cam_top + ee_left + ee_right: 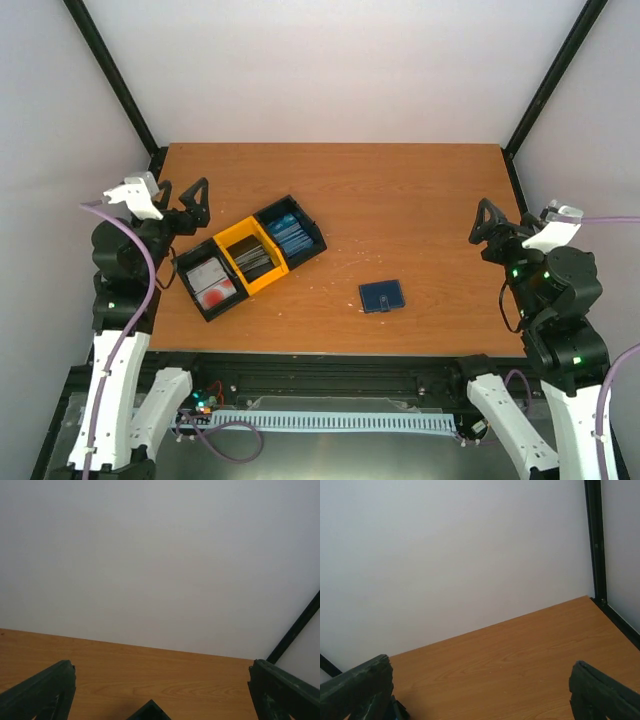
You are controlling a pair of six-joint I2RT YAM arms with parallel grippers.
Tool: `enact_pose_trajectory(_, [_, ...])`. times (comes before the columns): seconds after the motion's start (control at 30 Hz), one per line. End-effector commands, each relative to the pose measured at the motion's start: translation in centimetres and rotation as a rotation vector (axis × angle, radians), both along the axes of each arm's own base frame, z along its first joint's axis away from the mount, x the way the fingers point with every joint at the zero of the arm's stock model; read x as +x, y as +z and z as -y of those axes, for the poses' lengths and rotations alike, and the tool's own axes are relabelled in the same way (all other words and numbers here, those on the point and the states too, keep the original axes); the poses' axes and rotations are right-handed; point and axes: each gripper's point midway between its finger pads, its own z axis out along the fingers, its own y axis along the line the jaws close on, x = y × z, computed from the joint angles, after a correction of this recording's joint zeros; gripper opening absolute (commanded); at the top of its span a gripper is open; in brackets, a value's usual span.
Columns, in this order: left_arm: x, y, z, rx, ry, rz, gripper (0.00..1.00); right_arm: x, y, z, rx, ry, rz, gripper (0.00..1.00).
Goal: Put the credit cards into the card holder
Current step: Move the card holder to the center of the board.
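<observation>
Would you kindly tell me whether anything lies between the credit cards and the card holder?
Nothing visible does: only bare table lies between the tray holding the credit cards and the card holder. The cards sit inside the tray's walled compartments, so they need lifting out first.

The credit cards (213,283) in the black-and-yellow tray (311,222) are too small in the overhead view to count, and their print cannot be read. At that size it is unclear whether the card holder (382,296) lies folded shut or spread. The left arm (118,262) hides part of the counter's (420,190) left edge, and both arms run off the bottom edge.

The left wrist view cuts the left jaws at its bottom edge. A dark wedge (149,711) shows too little to identify.

The right wrist view cuts the right jaws likewise. A dark scrap (397,711) at the lower left is unidentifiable.
</observation>
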Motion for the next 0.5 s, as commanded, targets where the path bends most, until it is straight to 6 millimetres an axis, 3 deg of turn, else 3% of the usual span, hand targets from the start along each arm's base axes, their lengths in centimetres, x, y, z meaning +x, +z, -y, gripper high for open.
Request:
enact_pose_trajectory(0.0, [-1.0, 1.0, 0.9, -0.048, -0.112, 0.031, 0.97, -0.3, -0.4, -1.0, 0.070, 0.075, 0.001, 0.96])
enact_pose_trajectory(0.17, [-1.9, 0.9, 1.3, -0.090, -0.174, 0.045, 0.99, 0.3, -2.4, -2.4, 0.096, 0.159, -0.084, 0.99])
enact_pose_trajectory(0.3, [-2.6, 0.3, 2.9, -0.101, -0.299, 0.075, 0.99, 0.8, -4.9, -4.0, 0.091, 0.256, -0.163, 1.00])
enact_pose_trajectory(0.47, [-2.0, -2.3, 6.1, -0.150, -0.516, -0.027, 1.00, 1.8, -10.3, -5.9, 0.163, 0.350, -0.317, 1.00])
